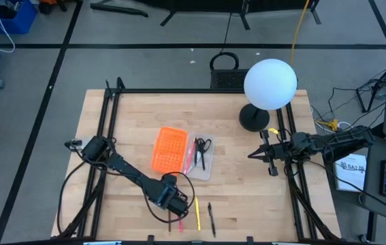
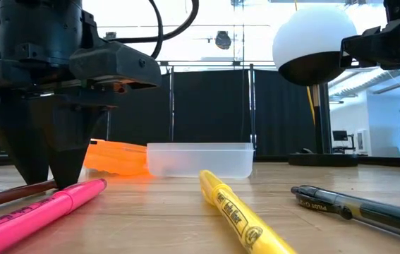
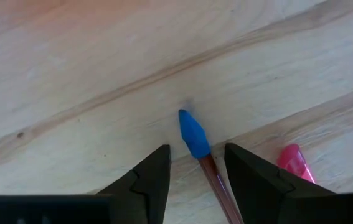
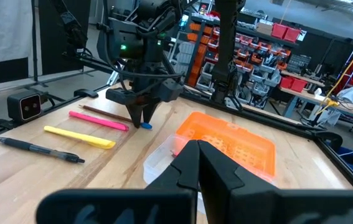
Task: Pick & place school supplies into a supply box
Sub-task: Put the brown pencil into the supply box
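My left gripper is open near the table's near edge, pointing down. Its fingers stand on either side of a brown pencil with a blue cap that lies flat on the wood, and I see no touch. A pink highlighter, a yellow highlighter and a black pen lie beside it. The clear supply box at mid-table holds black-handled scissors and a pink pen. My right gripper is shut, waiting above the table's right side.
An orange perforated piece lies against the supply box's left side. A lamp with a white globe stands on a black base at the far right. Black frame rails run along the left, right and far edges.
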Controlling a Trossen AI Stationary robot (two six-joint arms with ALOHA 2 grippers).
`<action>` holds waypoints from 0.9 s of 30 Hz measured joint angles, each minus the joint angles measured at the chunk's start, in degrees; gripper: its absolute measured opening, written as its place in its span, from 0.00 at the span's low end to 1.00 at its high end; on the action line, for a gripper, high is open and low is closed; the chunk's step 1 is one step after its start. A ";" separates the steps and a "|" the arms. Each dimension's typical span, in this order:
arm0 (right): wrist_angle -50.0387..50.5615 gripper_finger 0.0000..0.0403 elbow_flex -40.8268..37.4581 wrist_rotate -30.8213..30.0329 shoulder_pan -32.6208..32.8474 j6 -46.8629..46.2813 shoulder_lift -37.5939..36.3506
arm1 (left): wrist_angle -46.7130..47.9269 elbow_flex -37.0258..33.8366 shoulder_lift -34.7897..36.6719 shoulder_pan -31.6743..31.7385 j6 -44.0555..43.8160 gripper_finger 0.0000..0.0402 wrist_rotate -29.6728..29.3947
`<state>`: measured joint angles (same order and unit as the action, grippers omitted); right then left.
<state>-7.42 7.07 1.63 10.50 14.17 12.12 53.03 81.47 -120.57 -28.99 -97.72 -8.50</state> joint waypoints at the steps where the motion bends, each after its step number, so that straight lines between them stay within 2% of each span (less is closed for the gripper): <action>1: 0.00 0.00 0.00 0.00 0.00 0.00 0.00 | 0.03 0.00 0.00 0.00 0.22 0.40 -0.14; 9: 0.00 0.00 0.00 0.00 0.00 0.00 0.00 | 0.37 0.00 -0.01 0.00 1.59 0.40 -1.66; 15: 0.00 0.00 0.00 0.03 0.00 0.00 0.00 | 1.09 -0.24 -0.17 0.28 0.70 0.40 -6.96; 22: 0.00 0.00 0.00 0.17 0.00 -0.63 0.01 | 0.88 -0.26 -0.17 0.59 0.18 0.40 -5.06; 27: 0.00 0.00 0.00 0.17 0.00 -0.66 0.02 | 0.76 -0.26 -0.12 0.81 0.35 0.40 -0.67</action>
<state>-7.42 7.07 1.80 10.50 13.52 12.14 53.79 81.21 -120.69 -28.18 -97.36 -9.16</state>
